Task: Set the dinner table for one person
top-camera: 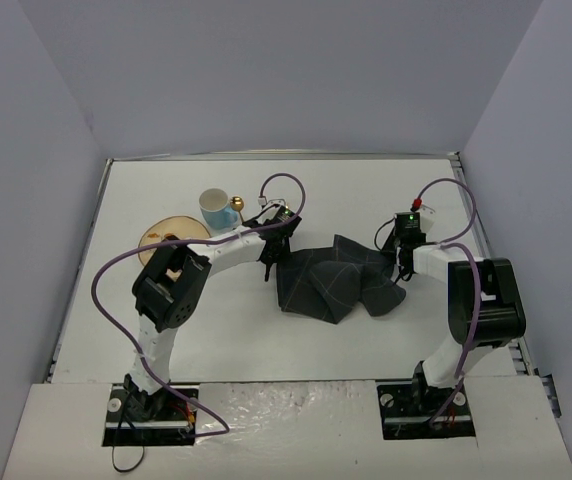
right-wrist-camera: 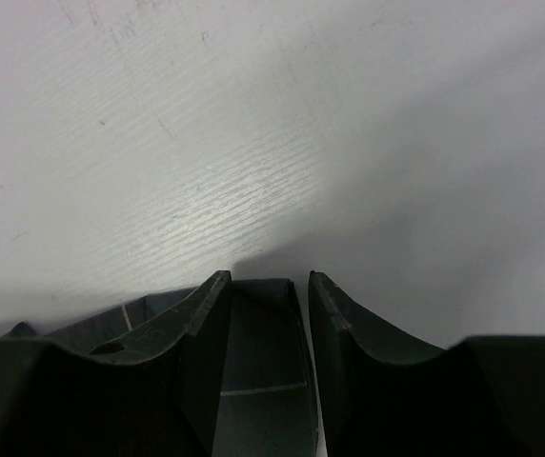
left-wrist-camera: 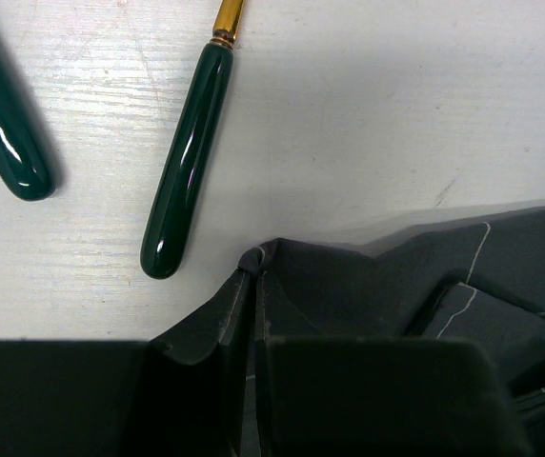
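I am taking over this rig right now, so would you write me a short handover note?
Left gripper: shut on a corner of the placemat, beside two green-handled utensils.
Right gripper: jaws apart around the placemat's other edge, not clamped.
Placemat lies crumpled in the middle of the table; cup and plate sit toward the far left.
Done: nothing laid out yet.
Left: spread the placemat flat, then probably arrange plate, cup and utensils.
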